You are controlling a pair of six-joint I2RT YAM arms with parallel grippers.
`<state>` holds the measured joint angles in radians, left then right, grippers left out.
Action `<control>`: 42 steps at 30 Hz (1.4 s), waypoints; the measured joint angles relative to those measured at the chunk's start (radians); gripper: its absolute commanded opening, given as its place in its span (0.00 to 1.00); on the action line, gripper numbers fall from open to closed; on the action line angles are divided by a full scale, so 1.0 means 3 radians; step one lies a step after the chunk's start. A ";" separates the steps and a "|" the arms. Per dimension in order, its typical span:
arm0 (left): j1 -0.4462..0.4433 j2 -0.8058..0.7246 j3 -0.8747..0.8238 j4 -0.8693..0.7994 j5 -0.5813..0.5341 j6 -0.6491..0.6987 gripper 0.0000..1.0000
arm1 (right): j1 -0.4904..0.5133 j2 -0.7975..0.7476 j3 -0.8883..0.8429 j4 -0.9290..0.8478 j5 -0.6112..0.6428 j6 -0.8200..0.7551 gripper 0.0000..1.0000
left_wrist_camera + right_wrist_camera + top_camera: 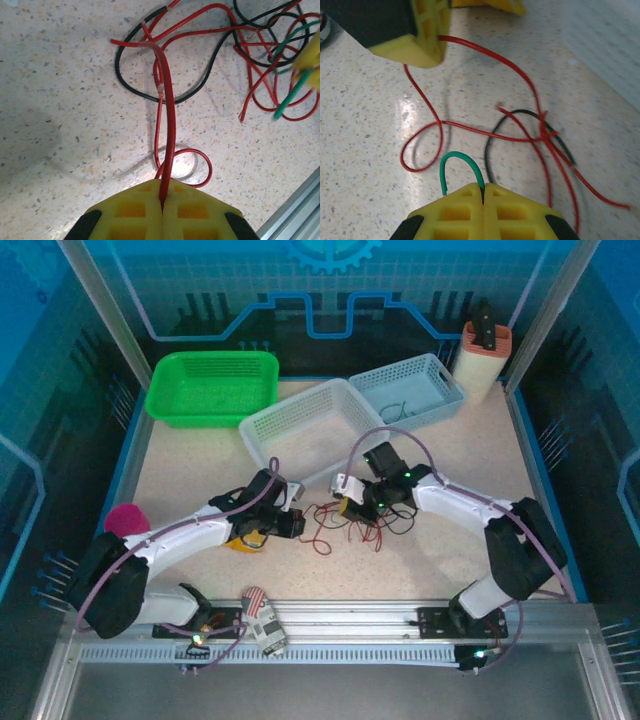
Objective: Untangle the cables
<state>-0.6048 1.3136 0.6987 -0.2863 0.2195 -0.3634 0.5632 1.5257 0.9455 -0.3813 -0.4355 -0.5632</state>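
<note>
The top camera looks down from above and behind the arm bases over the speckled beige surface. Each wrist camera hangs close above it, facing past its yellow left claw or right claw; all three share the thin red, black and green cables.

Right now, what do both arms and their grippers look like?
The left arm and right arm have white links, bulky black joints and a purple cord looping alongside. The left gripper and right gripper each have two blocky yellow fingers with gridded recesses.
</note>
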 measured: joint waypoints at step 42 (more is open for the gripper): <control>0.0000 -0.0151 0.0136 -0.0076 0.0134 0.0103 0.03 | 0.0013 0.0919 0.1301 -0.0940 0.0581 0.1277 0.37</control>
<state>-0.6048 1.2682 0.7395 -0.3092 0.2596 -0.3325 0.5671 1.8015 1.3357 -0.6632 -0.2611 -0.1802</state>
